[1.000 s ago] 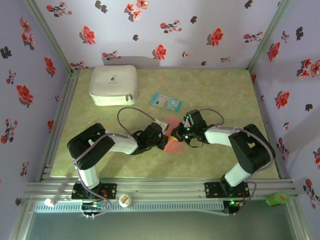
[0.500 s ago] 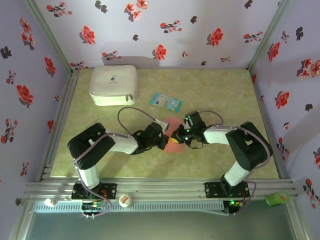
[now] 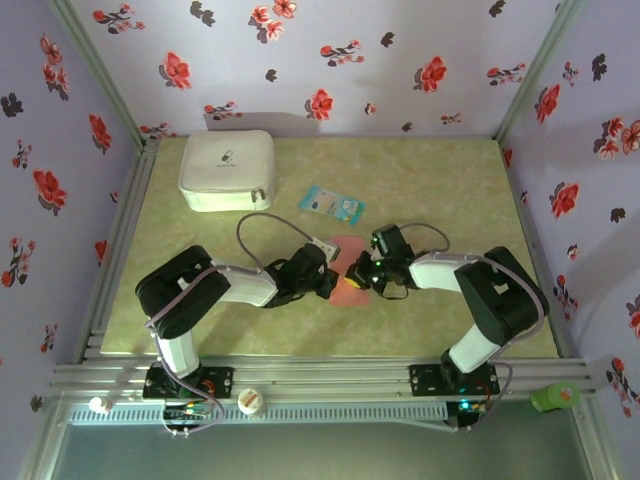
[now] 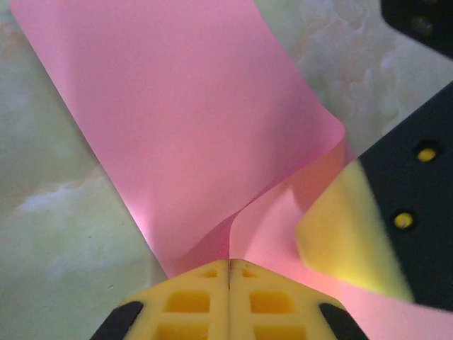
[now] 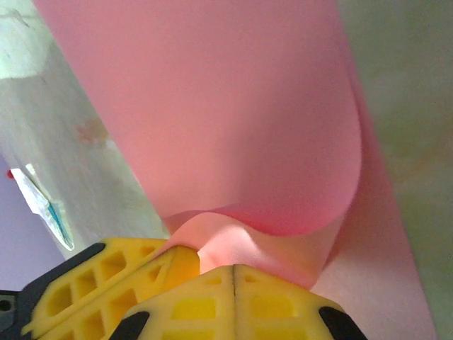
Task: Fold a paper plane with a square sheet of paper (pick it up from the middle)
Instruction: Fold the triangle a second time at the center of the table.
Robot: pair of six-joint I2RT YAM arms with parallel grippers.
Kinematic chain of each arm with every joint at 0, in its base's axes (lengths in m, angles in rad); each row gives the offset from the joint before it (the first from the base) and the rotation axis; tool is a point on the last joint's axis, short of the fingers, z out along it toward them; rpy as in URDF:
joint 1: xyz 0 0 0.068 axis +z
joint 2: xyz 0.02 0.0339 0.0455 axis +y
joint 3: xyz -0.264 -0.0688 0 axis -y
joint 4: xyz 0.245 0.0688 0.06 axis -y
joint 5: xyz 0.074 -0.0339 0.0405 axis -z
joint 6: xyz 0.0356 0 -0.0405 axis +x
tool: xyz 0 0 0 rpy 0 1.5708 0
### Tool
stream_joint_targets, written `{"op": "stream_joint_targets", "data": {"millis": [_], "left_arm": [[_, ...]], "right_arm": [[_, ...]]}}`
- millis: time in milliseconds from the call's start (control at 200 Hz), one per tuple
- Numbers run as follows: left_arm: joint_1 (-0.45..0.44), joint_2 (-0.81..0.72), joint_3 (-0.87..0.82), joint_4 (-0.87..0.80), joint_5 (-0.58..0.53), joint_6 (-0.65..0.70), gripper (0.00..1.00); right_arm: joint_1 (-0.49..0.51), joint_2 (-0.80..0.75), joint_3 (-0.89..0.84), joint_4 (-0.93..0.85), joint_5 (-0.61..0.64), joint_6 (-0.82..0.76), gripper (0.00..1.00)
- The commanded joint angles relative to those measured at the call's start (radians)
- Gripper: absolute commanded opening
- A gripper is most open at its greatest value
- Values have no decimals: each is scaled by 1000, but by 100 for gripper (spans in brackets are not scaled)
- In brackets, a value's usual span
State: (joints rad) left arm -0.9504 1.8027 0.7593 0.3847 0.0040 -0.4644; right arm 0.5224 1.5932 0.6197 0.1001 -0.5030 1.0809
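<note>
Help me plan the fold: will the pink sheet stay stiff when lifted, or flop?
Probably floppy: the square sheet of paper bows into a soft curl instead of lying flat. Likely very light, since it looks thin. It would probably crease easily at that bend.

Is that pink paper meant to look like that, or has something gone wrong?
The square sheet of paper is not flat: it curls over in a soft roll where the shut left gripper and right gripper pinch it. No tear or sharp crease shows.
</note>
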Motion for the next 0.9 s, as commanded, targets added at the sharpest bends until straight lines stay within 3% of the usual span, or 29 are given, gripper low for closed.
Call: {"op": "stream_joint_targets", "data": {"millis": [0, 230, 455, 895], "left_arm": [[7, 33, 9, -64, 12, 3, 6], [7, 31, 12, -70, 16, 3, 6], [7, 33, 17, -78, 18, 7, 6], [7, 35, 23, -95, 25, 13, 6]], "right_arm": [[-30, -38, 14, -45, 34, -22, 0], [-68, 14, -11, -29, 43, -40, 0], [-73, 20, -21, -137, 117, -80, 0], [-100, -10, 68, -111, 28, -88, 0]]}}
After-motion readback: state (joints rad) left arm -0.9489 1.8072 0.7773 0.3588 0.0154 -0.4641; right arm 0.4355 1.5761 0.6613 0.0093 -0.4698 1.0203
